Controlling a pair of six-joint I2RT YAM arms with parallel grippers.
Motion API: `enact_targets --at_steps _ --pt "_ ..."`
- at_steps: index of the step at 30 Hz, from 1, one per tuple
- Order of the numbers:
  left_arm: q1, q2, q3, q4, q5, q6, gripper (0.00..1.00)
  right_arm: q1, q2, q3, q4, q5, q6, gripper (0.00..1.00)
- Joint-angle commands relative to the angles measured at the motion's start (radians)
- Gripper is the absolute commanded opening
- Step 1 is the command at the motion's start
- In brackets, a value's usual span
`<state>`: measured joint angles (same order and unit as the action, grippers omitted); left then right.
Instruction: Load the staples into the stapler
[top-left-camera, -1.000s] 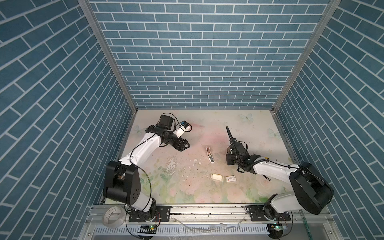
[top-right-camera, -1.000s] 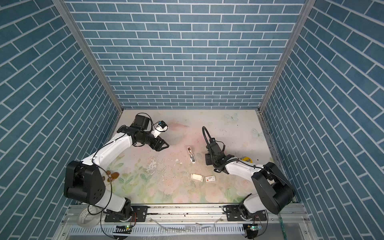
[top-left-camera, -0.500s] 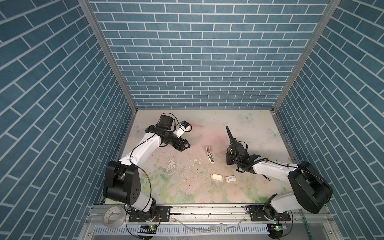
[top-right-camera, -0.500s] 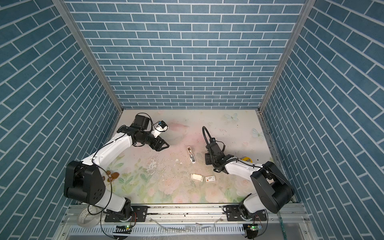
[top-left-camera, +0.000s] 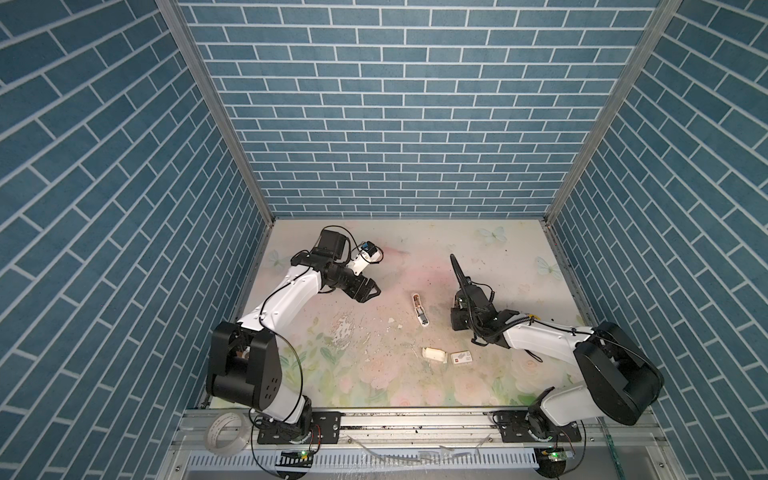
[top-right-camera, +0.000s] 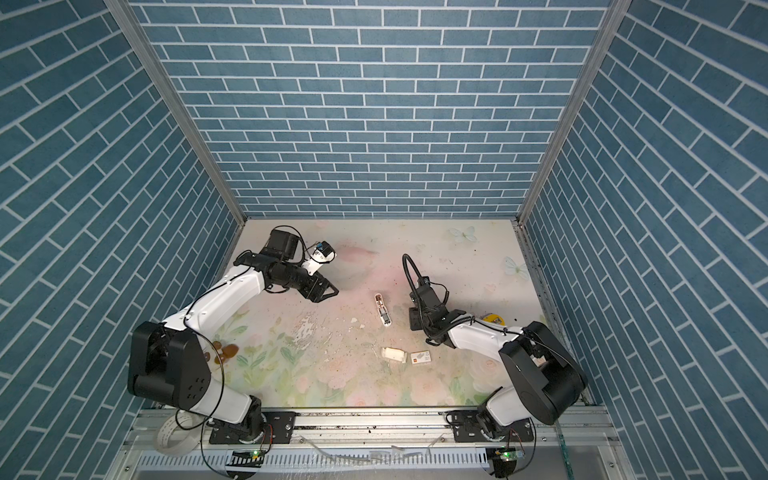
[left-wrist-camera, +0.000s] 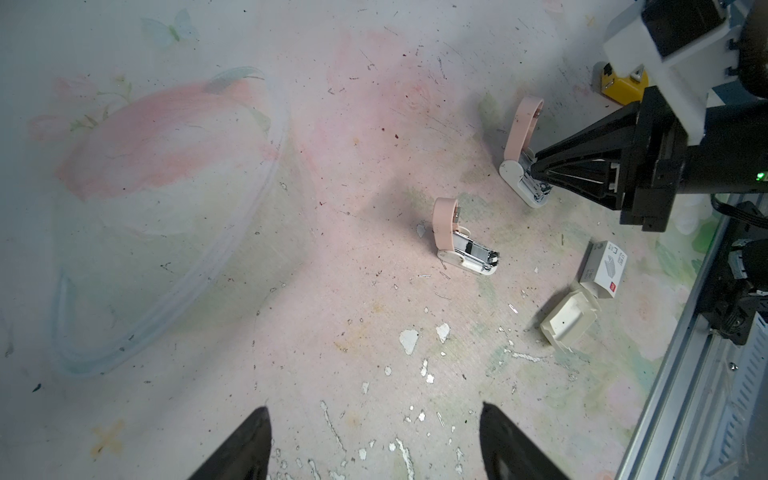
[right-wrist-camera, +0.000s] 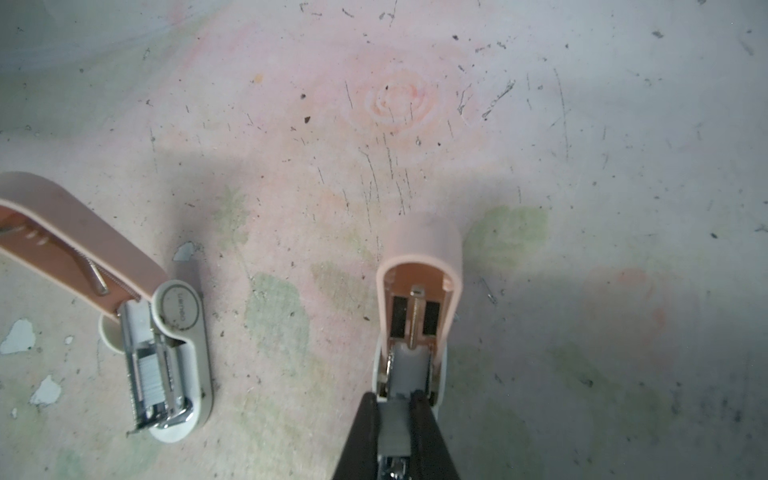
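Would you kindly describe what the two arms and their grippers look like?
The left arm and right arm have white links, bulky black joint housings and thin black cables. The left gripper and right gripper are black with tapered, wedge-shaped fingers. A white camera mount tops each wrist.

The left gripper (top-left-camera: 368, 291) hangs with its jaws apart over the table (top-left-camera: 415, 249), toward the far left corner. The right gripper (top-left-camera: 457, 322) sits low beside the stapler (top-left-camera: 419, 311), which lies opened near the table's middle. Nearer the front edge, a small white tray (top-left-camera: 434, 354) and a white sleeve (top-left-camera: 461, 356) with a red mark lie side by side, and a tape roll (top-left-camera: 226, 436) rests beyond the front left corner.
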<state>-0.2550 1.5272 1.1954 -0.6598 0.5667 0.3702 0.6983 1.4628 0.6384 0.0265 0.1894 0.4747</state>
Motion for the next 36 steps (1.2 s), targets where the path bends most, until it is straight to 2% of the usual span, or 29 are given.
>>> enact_targets --at_steps 1,36 --pt "0.007 -0.007 0.0 -0.002 0.01 -0.002 0.8 0.006 0.011 0.004 -0.008 0.034 0.024 0.09" --pt "0.007 -0.004 0.0 -0.004 0.01 -0.002 0.8 0.007 0.018 -0.005 0.004 0.04 0.037 0.09"
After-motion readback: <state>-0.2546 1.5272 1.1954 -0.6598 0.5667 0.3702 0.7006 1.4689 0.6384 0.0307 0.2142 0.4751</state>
